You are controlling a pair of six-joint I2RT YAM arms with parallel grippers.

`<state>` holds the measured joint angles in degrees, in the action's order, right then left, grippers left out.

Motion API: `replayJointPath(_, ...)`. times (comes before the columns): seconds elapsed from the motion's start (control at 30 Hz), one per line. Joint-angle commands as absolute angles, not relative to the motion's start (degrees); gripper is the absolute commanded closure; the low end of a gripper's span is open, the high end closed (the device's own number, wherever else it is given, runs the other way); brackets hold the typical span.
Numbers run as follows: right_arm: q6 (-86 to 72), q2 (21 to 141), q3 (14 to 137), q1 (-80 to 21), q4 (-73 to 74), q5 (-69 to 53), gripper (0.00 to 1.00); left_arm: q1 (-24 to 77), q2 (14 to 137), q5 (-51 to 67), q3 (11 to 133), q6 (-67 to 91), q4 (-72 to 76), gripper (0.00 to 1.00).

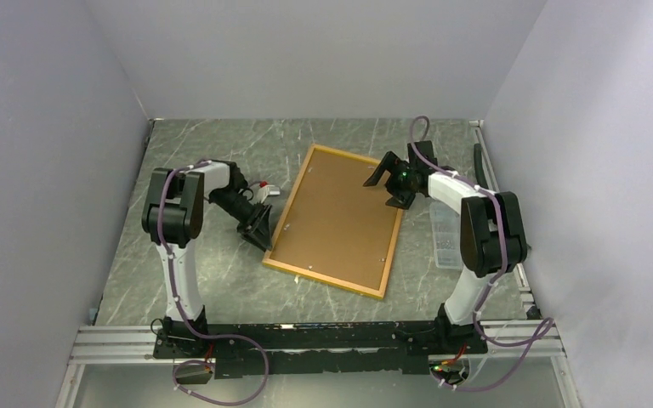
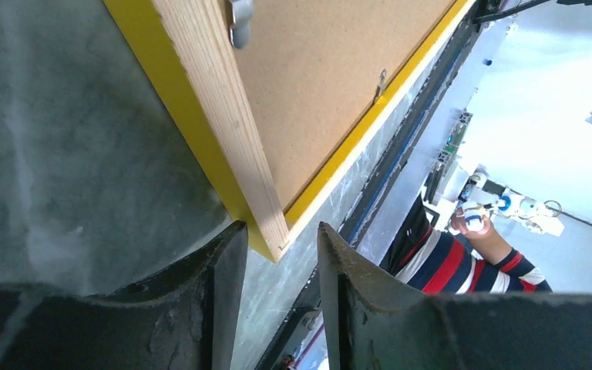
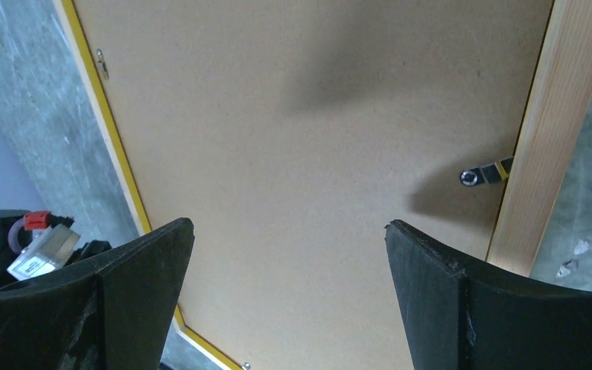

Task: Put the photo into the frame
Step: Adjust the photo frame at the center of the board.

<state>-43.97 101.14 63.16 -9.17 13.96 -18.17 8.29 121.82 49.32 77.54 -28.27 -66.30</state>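
Note:
The frame (image 1: 326, 280) lies face down in the middle of the table, its wood rear rail up and its yellow border at the edges. A brown backing board (image 1: 340, 212) fills it. The photo is not in view. My left gripper (image 1: 257, 231) sits low beside the frame's left edge. In the left wrist view the left gripper (image 2: 279, 226) is open by a narrow gap, with the frame's (image 2: 223, 131) near-left corner just ahead of its tips. My right gripper (image 1: 383, 183) hovers over the frame's far right part. In the right wrist view the right gripper (image 3: 288, 225) is wide open and empty above the board (image 3: 316, 116).
Small metal turn clips (image 3: 482, 175) (image 2: 381, 81) sit on the frame's rear rail. A clear plastic box (image 1: 446, 238) stands by the right arm. Grey walls close in on three sides. A person in a striped shirt (image 2: 462, 262) is beyond the near edge.

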Motion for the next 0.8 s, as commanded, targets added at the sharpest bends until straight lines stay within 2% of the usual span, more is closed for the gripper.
replayJointPath(0.0,-41.7,102.2,67.4,-8.8,16.2,-18.1,0.00,7.1,117.7,52.9,76.3,-28.5,-66.6,0.55)
replayJointPath(0.13,-43.1,97.8,67.1,-13.1,15.1,-17.6,0.00,3.9,114.9,52.3,75.3,-20.8,-59.9,0.47)
replayJointPath(0.27,-46.5,96.1,68.2,-22.6,13.1,-17.0,0.02,2.7,114.0,50.6,76.9,-15.2,-53.6,0.46)
replayJointPath(0.5,-52.5,100.3,69.3,-36.5,7.5,-14.1,0.09,5.5,120.3,53.6,80.2,-13.8,-52.4,0.50)
replayJointPath(0.77,-55.0,107.3,71.5,-41.4,3.0,-16.3,0.16,6.2,121.9,54.1,77.5,-14.1,-50.7,0.62)
